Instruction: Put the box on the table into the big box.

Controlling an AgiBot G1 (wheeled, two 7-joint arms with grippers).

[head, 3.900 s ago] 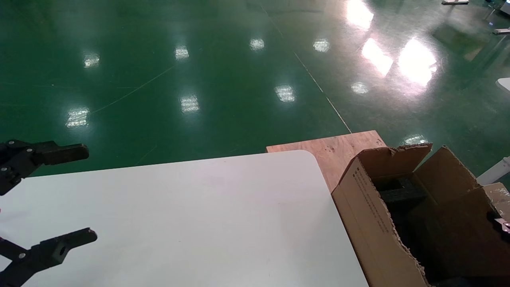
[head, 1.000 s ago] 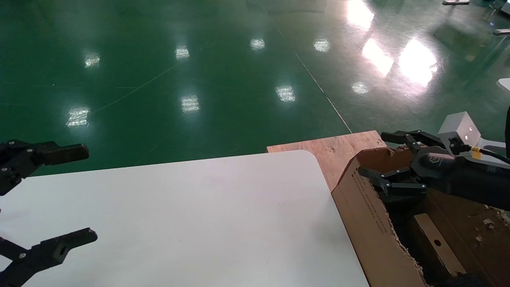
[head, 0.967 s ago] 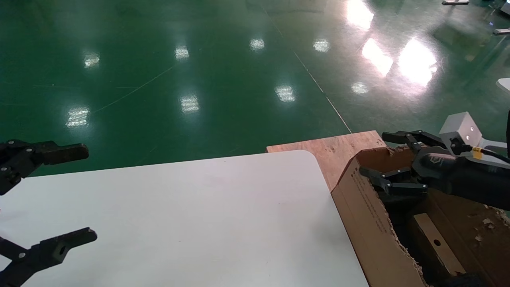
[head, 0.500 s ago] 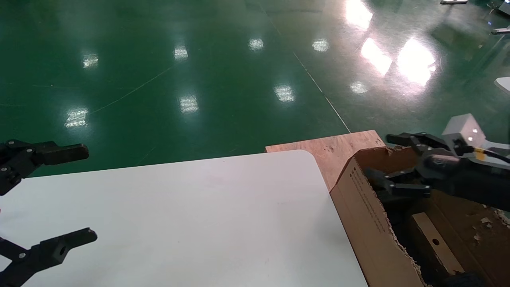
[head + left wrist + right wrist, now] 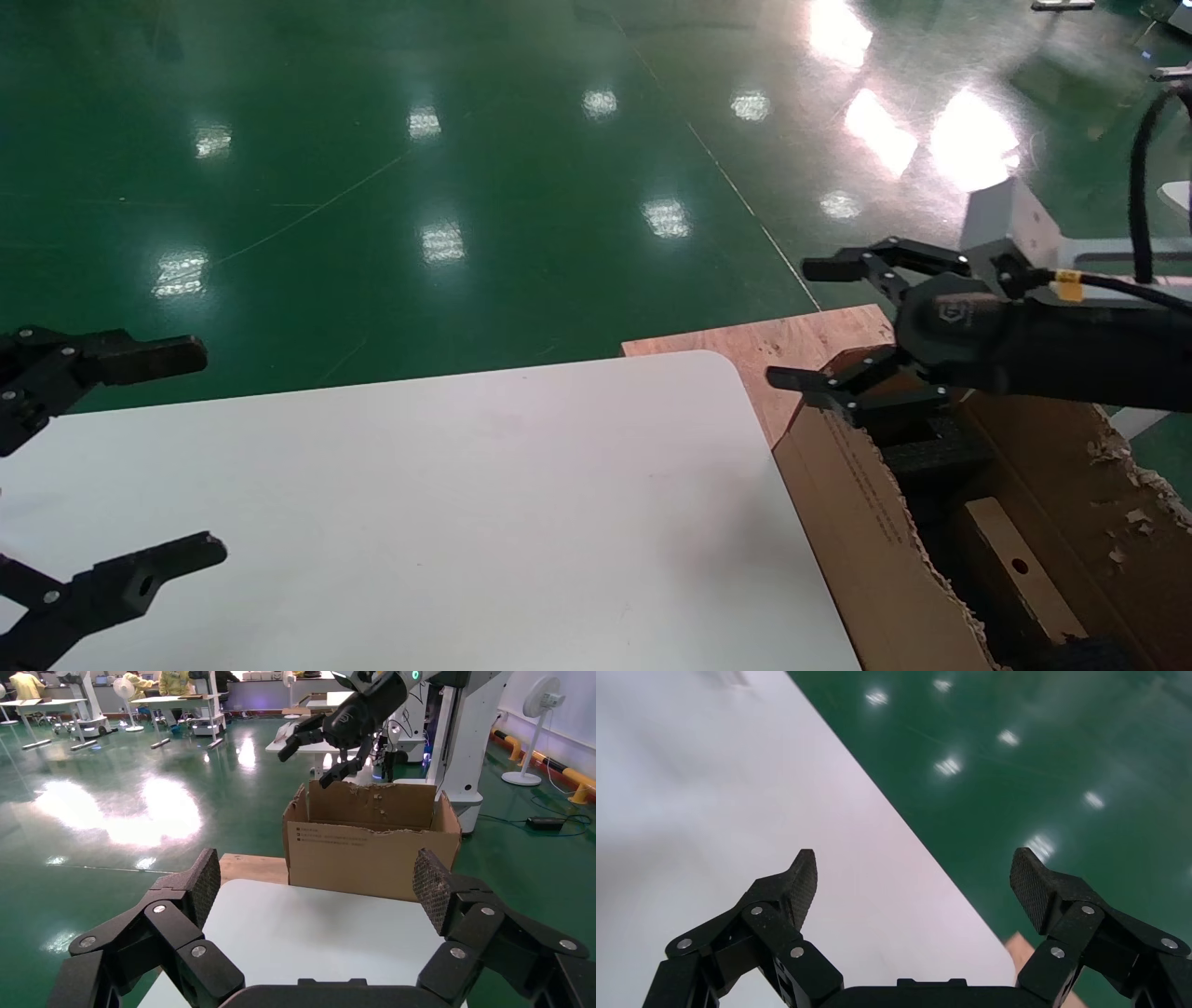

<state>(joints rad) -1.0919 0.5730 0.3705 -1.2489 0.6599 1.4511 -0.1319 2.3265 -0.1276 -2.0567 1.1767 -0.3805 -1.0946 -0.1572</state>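
R hand (image 5: 808, 323) spread wide; plywood box (image 5: 1022, 568) in corrugated carton (image 5: 861, 522).

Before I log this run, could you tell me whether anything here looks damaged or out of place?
The big box is worn: its flap edges are ragged and torn, with cardboard crumbs lying on the right flap. The small plywood box lies inside it. The right gripper hangs open above the carton's far corner; the left gripper is open over the table.

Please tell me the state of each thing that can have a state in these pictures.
Box: lying inside the carton, hole face up.
Carton: open, flaps ragged, beside the table.
Right gripper: open, empty, above the carton's far end.
Left gripper: open, empty, over the table's left edge.
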